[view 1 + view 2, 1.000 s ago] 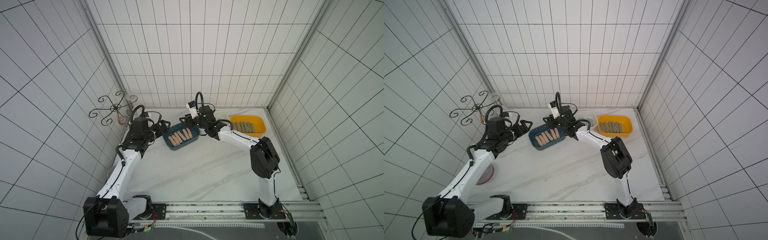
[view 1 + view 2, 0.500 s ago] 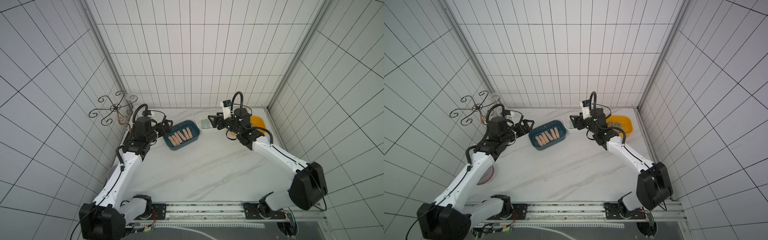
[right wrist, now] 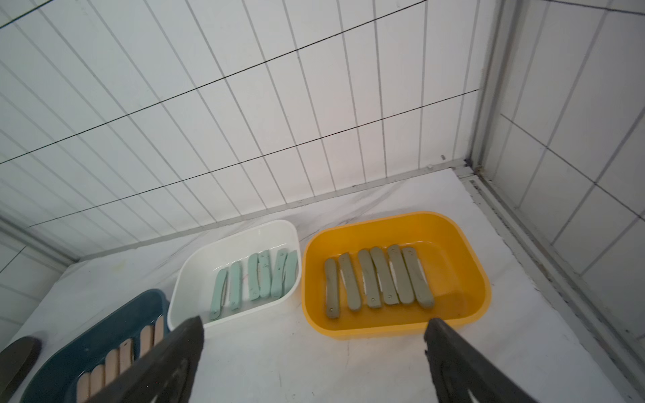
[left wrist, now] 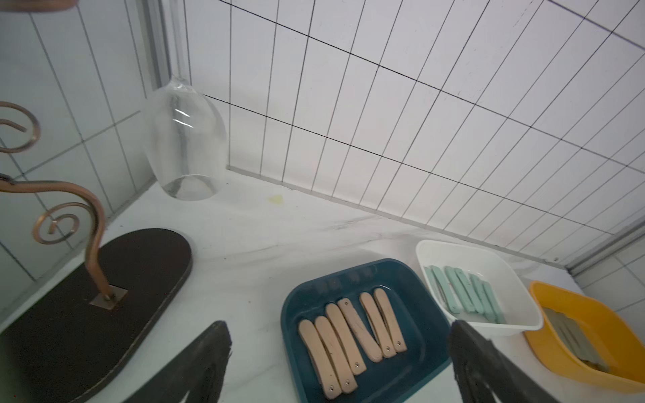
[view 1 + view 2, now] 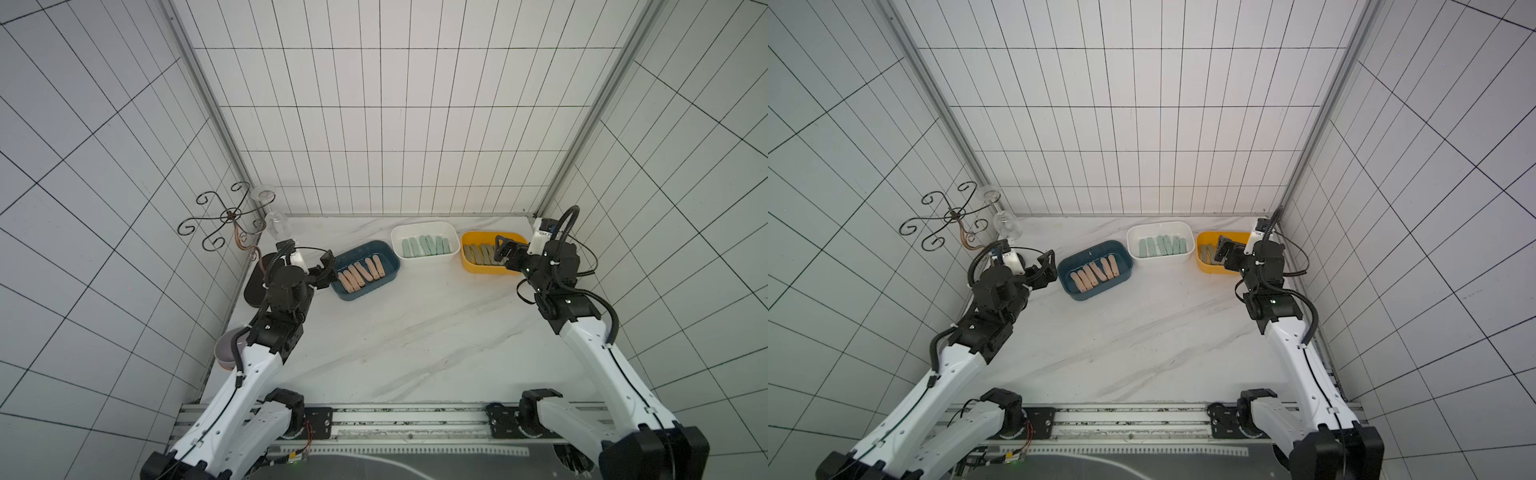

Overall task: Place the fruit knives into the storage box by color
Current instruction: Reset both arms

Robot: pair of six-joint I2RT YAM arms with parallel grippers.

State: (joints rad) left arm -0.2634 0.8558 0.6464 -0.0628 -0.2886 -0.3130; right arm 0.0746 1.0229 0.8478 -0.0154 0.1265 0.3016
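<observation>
Sorted by colour: pink knives point(image 4: 349, 331) in blue box point(image 4: 293, 349), green knives point(image 3: 260, 279) in white box point(image 3: 195, 275), grey knives point(image 3: 378, 279) in yellow box point(image 3: 464, 265). Left gripper point(image 5: 327, 270), right gripper point(image 5: 500, 250) gape empty, job likely finished.

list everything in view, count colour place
peach-pink folded fruit knives: six, pink, in dark blue plastic tray
mint-green folded fruit knives: about six, green, in white plastic tray
olive-grey folded fruit knives: six, olive, in yellow plastic tray
clear wine glass: one, clear, hanging upside down from stand
scrolled metal wire stand: one, dark, back left corner
grey round bowl: one, grey, left table edge
left pincer: one, black, open, beside blue tray
right pincer: one, black, open, by yellow tray
</observation>
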